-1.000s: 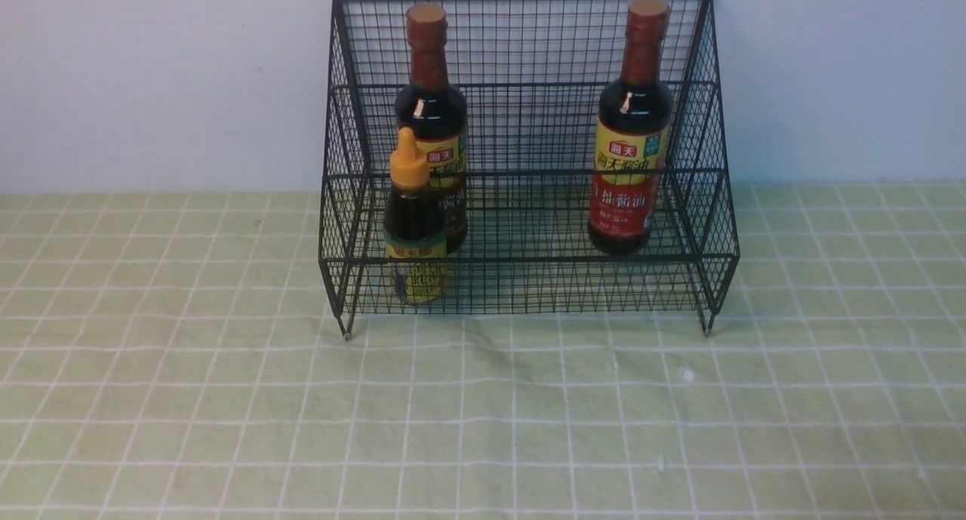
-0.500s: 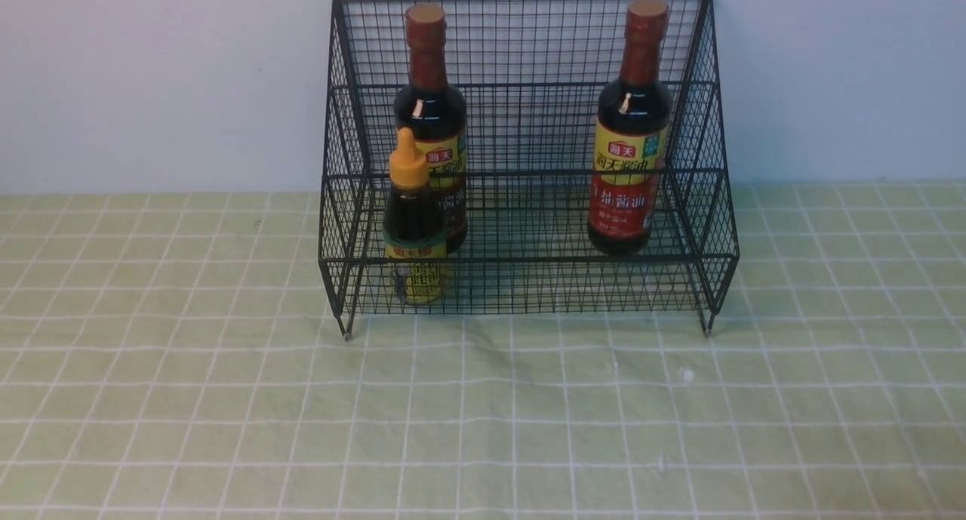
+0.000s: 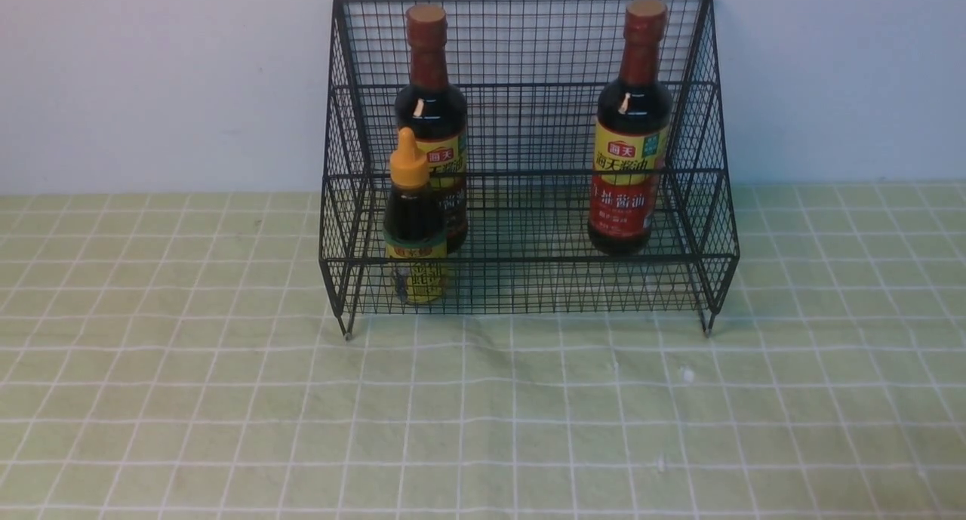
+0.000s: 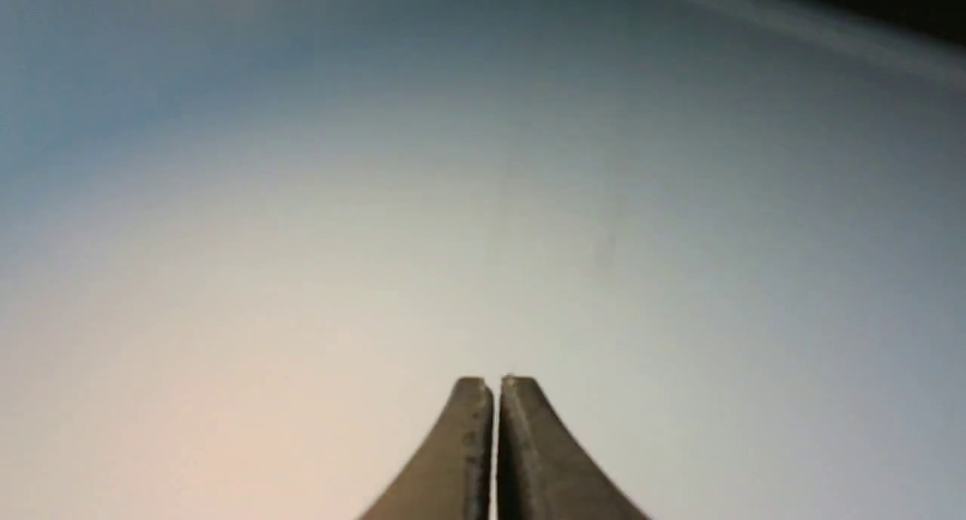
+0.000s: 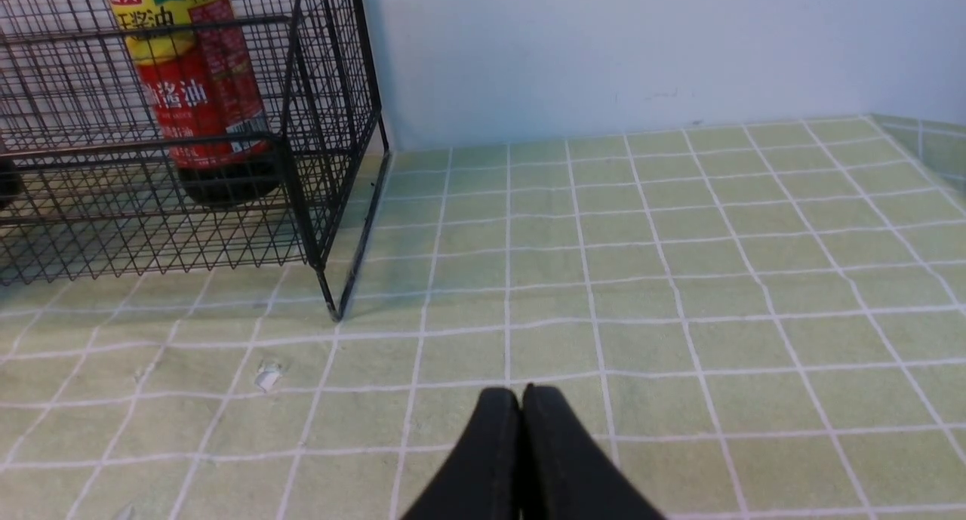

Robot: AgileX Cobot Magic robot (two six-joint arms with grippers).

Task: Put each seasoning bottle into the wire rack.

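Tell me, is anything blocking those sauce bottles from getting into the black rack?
Nothing visible: all three bottles, the short one and two tall ones, already stand inside the wire rack.

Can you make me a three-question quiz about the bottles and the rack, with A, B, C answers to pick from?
1. Where does the short bottle stand?
A. On the tablecloth outside the rack
B. In the wire rack, in front of the left tall bottle
C. Beside the right tall bottle

2. How many bottles are in the rack?
A. One
B. Two
C. Three

3. How does the right gripper look?
A. Shut, holding nothing
B. Wide open
C. Shut on a bottle

Answers: 1 B, its orange-yellow cap overlaps the left tall bottle inside the mesh. 2 C, two tall and one short. 3 A, the right wrist view shows the tips together over bare tablecloth.
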